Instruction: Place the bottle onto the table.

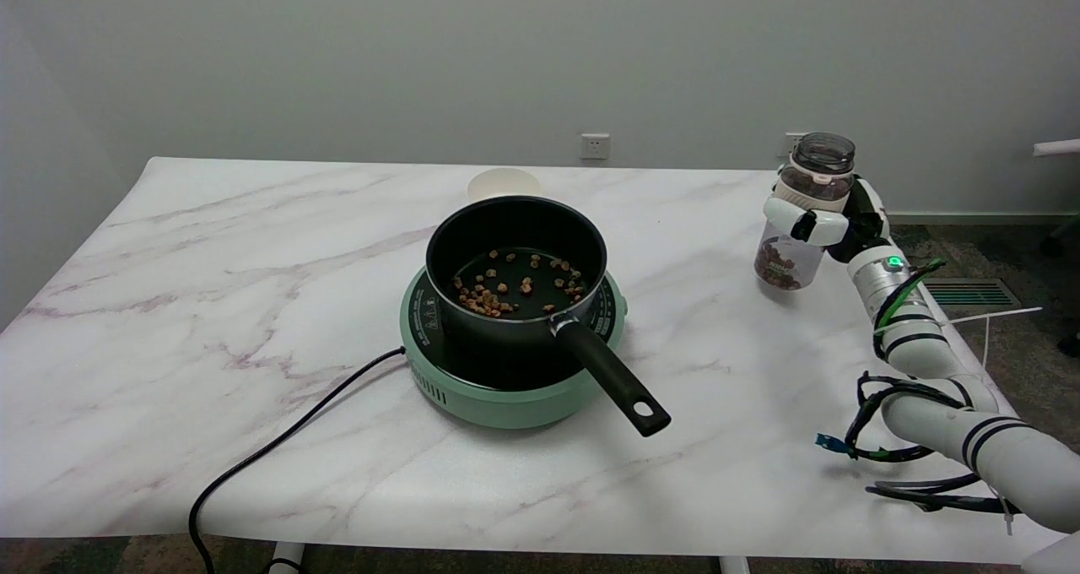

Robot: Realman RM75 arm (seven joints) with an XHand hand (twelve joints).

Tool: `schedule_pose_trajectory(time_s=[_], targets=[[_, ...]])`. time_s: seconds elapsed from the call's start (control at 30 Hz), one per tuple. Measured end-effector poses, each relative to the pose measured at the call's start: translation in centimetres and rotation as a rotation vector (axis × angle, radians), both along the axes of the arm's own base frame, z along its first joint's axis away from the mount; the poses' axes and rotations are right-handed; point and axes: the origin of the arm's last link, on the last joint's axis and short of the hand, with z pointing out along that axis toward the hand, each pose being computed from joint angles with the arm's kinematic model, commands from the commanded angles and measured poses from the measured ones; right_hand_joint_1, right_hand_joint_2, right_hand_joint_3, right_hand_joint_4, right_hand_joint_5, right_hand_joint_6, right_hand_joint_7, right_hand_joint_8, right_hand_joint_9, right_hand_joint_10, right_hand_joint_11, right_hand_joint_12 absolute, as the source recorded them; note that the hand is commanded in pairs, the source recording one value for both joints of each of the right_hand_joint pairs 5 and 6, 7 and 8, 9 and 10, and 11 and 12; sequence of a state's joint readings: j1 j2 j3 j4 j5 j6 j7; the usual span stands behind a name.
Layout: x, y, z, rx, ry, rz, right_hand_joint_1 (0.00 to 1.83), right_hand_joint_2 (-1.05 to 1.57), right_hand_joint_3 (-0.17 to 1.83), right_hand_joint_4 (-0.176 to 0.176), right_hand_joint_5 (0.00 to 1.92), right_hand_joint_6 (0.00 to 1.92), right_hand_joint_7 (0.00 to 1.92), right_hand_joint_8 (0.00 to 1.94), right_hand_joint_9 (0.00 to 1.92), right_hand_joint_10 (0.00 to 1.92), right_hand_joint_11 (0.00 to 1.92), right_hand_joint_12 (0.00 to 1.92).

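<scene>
table (211, 304): white marble-patterned top, carrying everything below.
cooker (506, 388): round, green, sitting mid-table; black cord (278, 447) trailing off toward the near left edge.
pot (515, 257): black, resting on the cooker, handle pointing toward the near right; brown bits lying scattered in its bottom.
right hand (831, 215): reaching in from the lower right, fingers wrapping around the bottle's middle and gripping it.
bottle (801, 211): clear, upright, open-topped, holding brown bits; standing at the table's far right, its base at or just above the surface, cannot tell which.
bowl (504, 184): pale, sitting behind the pot.
</scene>
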State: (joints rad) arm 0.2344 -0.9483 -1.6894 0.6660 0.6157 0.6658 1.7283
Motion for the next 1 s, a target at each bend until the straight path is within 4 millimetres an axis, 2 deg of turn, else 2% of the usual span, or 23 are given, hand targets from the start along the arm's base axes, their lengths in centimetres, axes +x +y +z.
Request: schedule_pose_trajectory(time_s=[0.47, 0.83, 0.97, 1.0], targets=[[-0.8, -0.1, -0.2, -0.023, 0.019, -0.004, 1.52, 0.35, 1.17, 0.000, 1.45, 1.45, 1.35, 1.35, 1.29, 1.29, 1.11, 1.11], [-1.3, 0.3, -0.4, -0.023, 0.032, 0.002, 1.52, 0.24, 1.31, 0.000, 1.41, 1.41, 1.35, 1.35, 1.27, 1.27, 1.12, 1.12], [-1.4, 0.5, -0.5, -0.022, 0.037, 0.004, 1.45, -0.06, 1.52, 0.000, 1.28, 1.28, 1.35, 1.35, 1.25, 1.25, 1.09, 1.09], [-1.5, 0.5, -0.5, -0.022, 0.038, 0.004, 1.41, -0.24, 1.62, 0.000, 1.19, 1.19, 1.33, 1.33, 1.23, 1.23, 1.05, 1.05]])
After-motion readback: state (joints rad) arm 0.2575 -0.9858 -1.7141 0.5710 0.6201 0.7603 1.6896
